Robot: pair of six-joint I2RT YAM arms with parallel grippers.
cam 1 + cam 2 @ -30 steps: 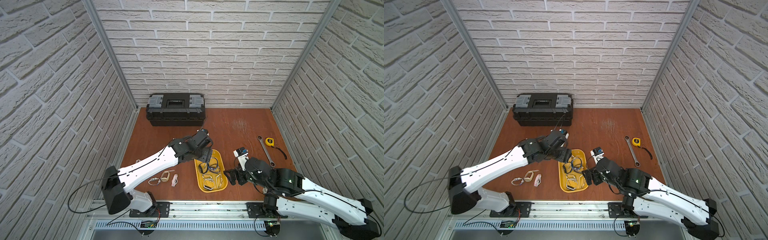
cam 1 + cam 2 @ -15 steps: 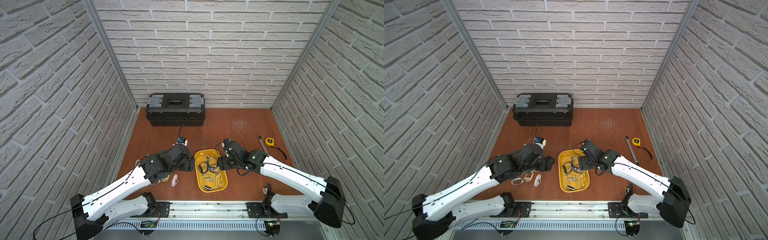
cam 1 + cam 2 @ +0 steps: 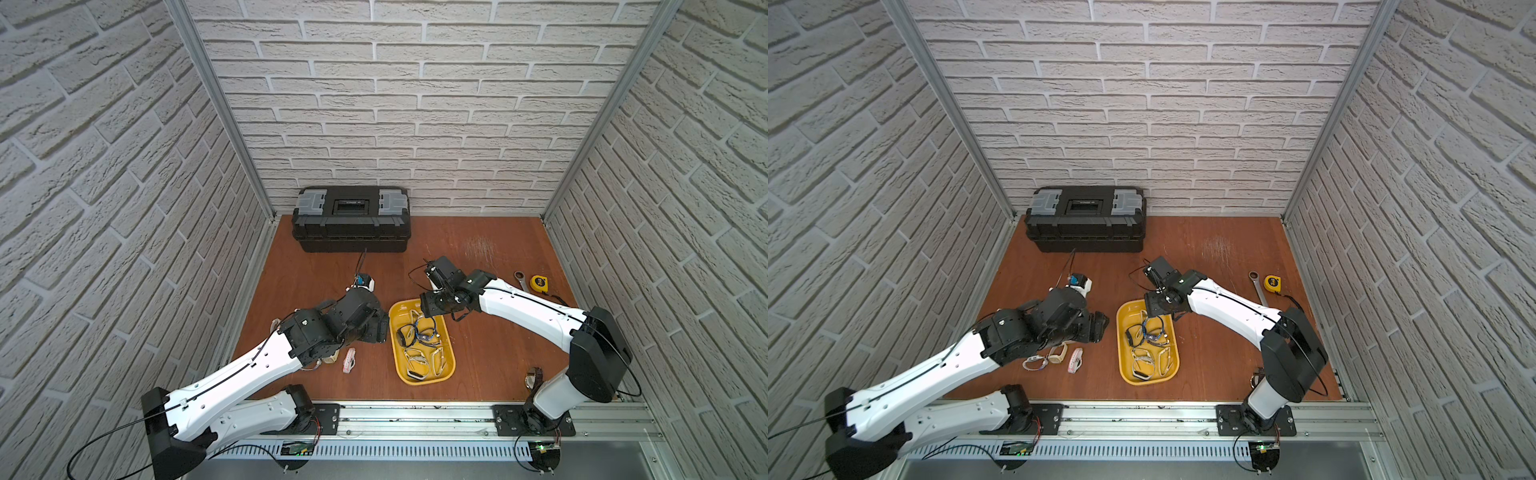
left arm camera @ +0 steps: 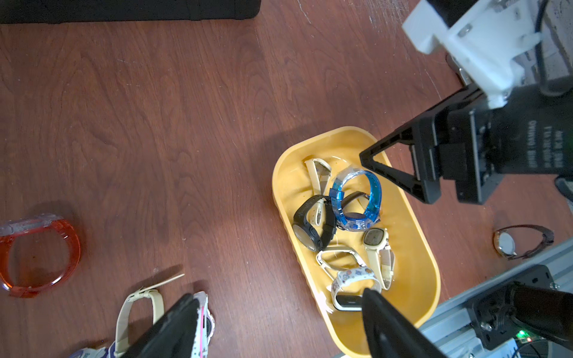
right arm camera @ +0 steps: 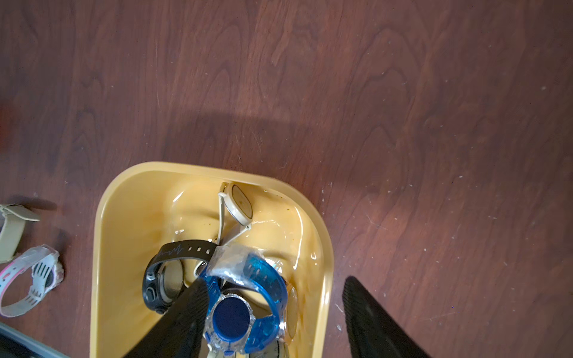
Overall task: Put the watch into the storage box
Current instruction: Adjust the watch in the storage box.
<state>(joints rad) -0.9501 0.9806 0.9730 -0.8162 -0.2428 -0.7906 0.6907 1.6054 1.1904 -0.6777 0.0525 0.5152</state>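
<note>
The left gripper [image 4: 278, 294] has swung off the box [image 3: 449, 365] and hangs beside it, jaws apart and empty, with loose watches [image 3: 1075, 359] below. The right gripper [image 5: 274, 283] has come over the box, jaws apart. The blue watch [image 5: 232, 320] lies inside, just beneath it: seemingly about to be gripped, others waiting.

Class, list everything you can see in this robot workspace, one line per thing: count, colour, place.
tray: one, yellow, table's front middle
watches in tray: about six, blue, black, beige, white
watches beside tray: three, beige, pink-white, patterned, left arm's side
red watch: one, table, left wrist view only
brown watch: one, by right arm's base
toolbox: one, black with grey latches, back wall
wrench: one, silver, right edge
tape measure: one, yellow, beside wrench
left gripper: one, black, open, beside tray
right gripper: one, black, open, over tray
</note>
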